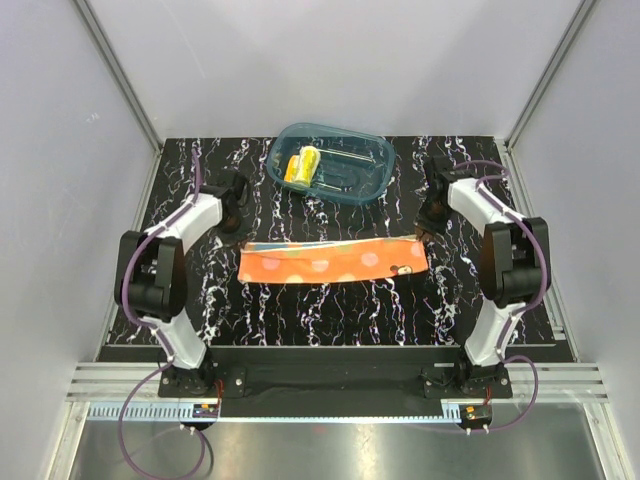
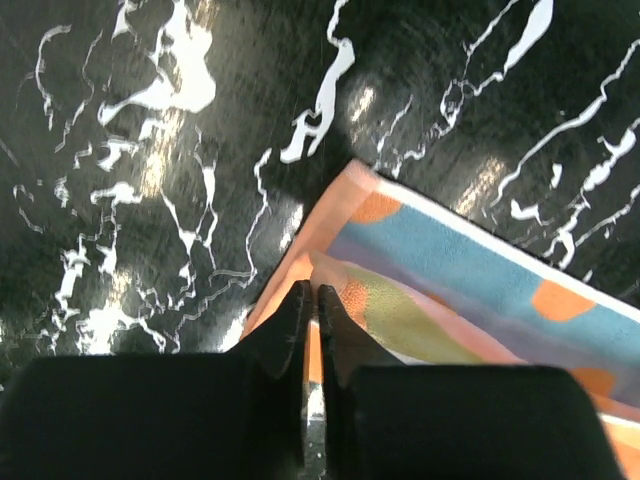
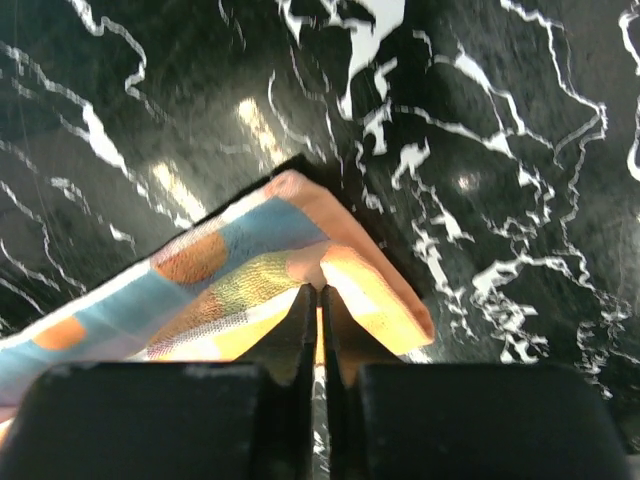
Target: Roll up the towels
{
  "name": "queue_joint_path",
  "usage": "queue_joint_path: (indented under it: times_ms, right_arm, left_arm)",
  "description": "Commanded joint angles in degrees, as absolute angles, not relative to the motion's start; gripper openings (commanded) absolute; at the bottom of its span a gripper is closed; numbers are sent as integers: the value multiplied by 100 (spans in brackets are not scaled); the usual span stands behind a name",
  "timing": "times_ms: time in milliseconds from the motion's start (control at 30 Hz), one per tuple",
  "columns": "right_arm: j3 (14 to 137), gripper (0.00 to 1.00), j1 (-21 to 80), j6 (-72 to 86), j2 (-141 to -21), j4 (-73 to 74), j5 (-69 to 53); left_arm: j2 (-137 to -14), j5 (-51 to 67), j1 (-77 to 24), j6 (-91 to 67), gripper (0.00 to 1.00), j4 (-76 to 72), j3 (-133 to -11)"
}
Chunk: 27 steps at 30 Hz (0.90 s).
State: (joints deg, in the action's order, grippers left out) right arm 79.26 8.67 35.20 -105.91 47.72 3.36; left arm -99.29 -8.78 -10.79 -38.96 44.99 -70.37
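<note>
Top view, orange towel: the orange towel (image 1: 333,262) lies folded into a long narrow strip across the middle of the bench (image 1: 330,312), running left to right, dotted face up.
Top view, yellow towel: the yellow towel (image 1: 302,166) sits as a small roll inside the teal tub (image 1: 384,166), towards its left side. The tub stands at the far middle of the bench, well apart from the strip.
Top view, arms: the left arm (image 1: 190,225) reaches down near the strip's left end and the right arm (image 1: 492,215) near its right end. How the tips stand cannot be told from up here.
Left wrist view, fingers: the left fingers (image 2: 285,335) are drawn narrow, almost touching, with a thin sliver of orange cloth showing in the slit between them. They hold the orange towel's upper fold.
Left wrist view, towel: a corner of the orange towel (image 2: 470,280) points away over the black marbled bench, showing a light-blue stripe, orange dots, a pale edge and a peach border. The tips rest where the upper layer's edge meets the layer below.
Right wrist view, fingers: the right fingers (image 3: 290,335) are likewise pressed nearly together, pinching the towel's upper fold, with orange cloth in the gap.
Right wrist view, towel: the opposite corner (image 3: 230,260) lies flat on the bench, the fold opening just ahead of the tips.
</note>
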Motion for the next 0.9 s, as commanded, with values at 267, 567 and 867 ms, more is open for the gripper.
queue_joint_path:
  times_ms: [267,567,867]
  right_arm:
    - [8218,62,694,3542,-10785,4711,422]
    - [7876,60,712,3419,-9414,4685,669]
    - [6558,0,712,3357,-9017,3815,-1599]
  left_arm:
    - [-10108,-1089,-888,-3560,53,4588,-7787]
    - [-9019,-1609,-896,-3507,55,4887,-7455]
    - [-8429,-107,-1177,-3603,49,3692,-6232]
